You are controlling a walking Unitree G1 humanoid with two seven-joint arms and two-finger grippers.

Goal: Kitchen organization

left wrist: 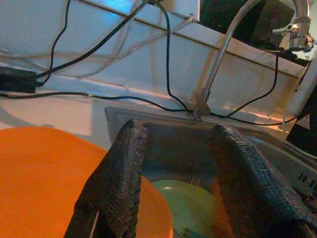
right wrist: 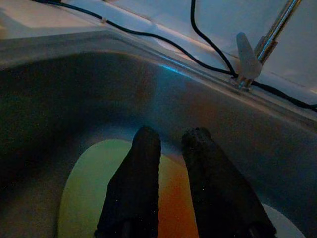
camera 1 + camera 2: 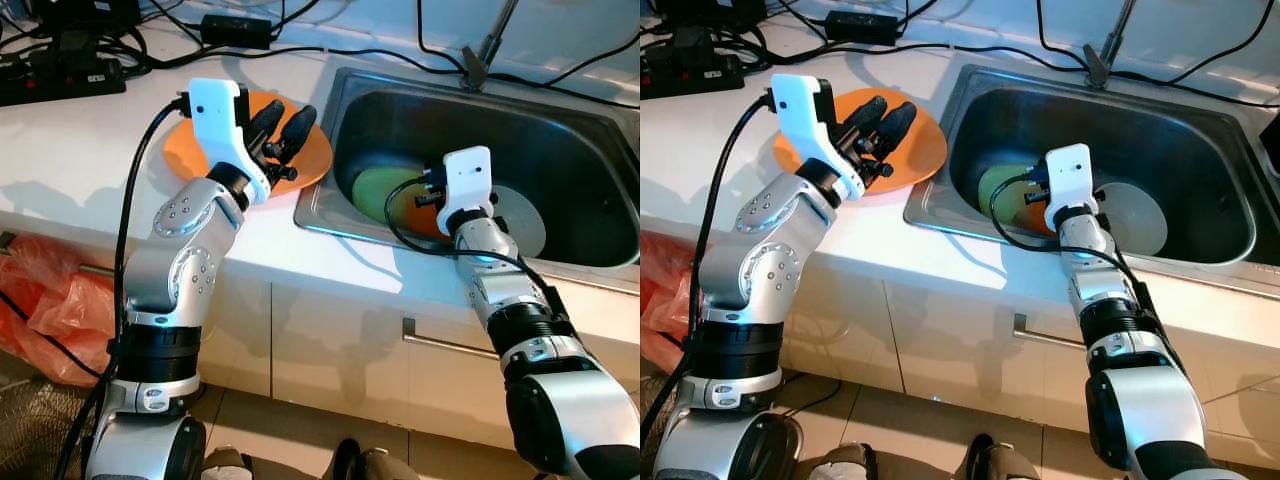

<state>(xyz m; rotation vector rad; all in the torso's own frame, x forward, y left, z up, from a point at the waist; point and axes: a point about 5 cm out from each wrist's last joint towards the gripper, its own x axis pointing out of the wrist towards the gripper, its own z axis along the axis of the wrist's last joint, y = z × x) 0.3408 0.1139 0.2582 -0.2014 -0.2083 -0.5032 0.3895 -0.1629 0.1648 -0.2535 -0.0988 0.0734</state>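
Left fingers parted over orange plate, holding nothing

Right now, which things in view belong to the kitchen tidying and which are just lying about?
Part of the job:
orange plate on the counter, under the open left gripper
green plate, second orange plate and white plate in the sink, right gripper over them

Lying about:
cables
power strip
red bag
tap

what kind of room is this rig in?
Most likely a home kitchen: a stainless sink set into a white countertop with a tap behind it, plates lying in the basin, an orange plate beside it, and cabinet fronts with a bar handle below.
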